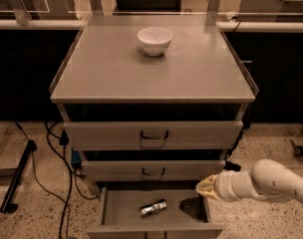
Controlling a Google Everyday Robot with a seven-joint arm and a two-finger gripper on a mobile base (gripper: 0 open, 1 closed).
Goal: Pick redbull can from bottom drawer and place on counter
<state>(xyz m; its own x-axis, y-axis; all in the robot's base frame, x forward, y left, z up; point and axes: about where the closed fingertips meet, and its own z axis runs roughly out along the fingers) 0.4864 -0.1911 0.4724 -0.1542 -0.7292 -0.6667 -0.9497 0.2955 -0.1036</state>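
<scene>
The redbull can (153, 208) lies on its side on the floor of the open bottom drawer (121, 210), near the middle. My gripper (205, 187) comes in from the right on a white arm, above the drawer's right side and to the right of the can, apart from it. It casts a shadow on the drawer floor. The counter (111, 68) is the grey top of the cabinet.
A white bowl (154, 40) stands at the back middle of the counter. The two upper drawers (153, 134) are pushed in, with dark handles. Cables and a black bar (17, 176) lie on the floor to the left of the cabinet.
</scene>
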